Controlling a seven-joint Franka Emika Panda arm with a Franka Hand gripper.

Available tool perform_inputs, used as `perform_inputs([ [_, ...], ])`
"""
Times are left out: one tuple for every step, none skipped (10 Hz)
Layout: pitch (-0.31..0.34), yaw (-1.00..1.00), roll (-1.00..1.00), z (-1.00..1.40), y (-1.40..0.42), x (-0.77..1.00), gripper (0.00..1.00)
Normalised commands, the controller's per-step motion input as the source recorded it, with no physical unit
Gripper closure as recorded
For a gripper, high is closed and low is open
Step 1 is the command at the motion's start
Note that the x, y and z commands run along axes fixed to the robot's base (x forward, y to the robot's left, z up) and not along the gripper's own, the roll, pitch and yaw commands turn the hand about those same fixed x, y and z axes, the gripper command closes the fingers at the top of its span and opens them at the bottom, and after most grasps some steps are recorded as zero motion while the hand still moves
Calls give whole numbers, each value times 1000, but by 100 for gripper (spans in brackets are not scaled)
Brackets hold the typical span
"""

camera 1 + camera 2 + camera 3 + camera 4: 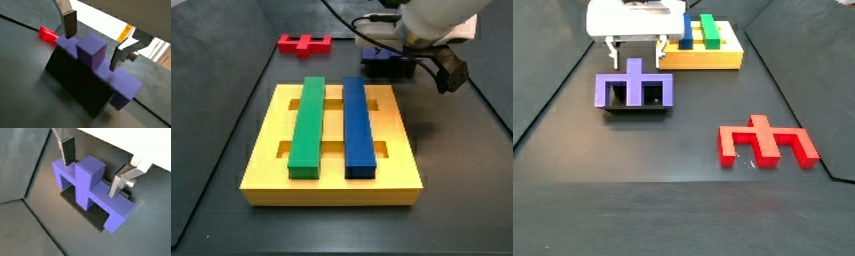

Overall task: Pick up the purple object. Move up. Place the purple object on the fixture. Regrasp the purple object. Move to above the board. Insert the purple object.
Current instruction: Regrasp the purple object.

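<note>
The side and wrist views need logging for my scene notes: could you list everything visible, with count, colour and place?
Purple object: one, purple-blue, three-pronged, resting on the fixture, near the board's end.
Fixture: one, black, on the dark floor under the purple object.
Board: one, yellow, slotted slab on the floor.
Green bar: one, lying lengthwise on the board.
Blue bar: one, lying on the board beside the green bar.
Red block: one, red, comb-shaped, on the floor apart from the board.
Gripper: one, silver fingers with dark pads, open, straddling the purple object's middle prong, not clamped.
</note>
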Motion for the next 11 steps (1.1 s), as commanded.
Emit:
perform_inputs([
  [37, -51, 86, -126, 0, 0, 0],
  [177, -117, 183, 0, 0, 106, 0],
  [237, -166, 257, 0, 0, 114, 0],
  [229, -171, 211, 0, 14, 106, 0],
  [149, -71, 103, 0, 17, 37, 0],
  [23, 0, 0, -34, 3, 0, 0],
  [0, 0, 0, -31, 0, 0, 0],
  [0, 0, 0, 0, 0, 0, 0],
  [0, 0, 0, 0, 0, 0, 100],
  [0, 0, 0, 0, 0, 0, 100],
  [0, 0, 0, 0, 0, 0, 100],
])
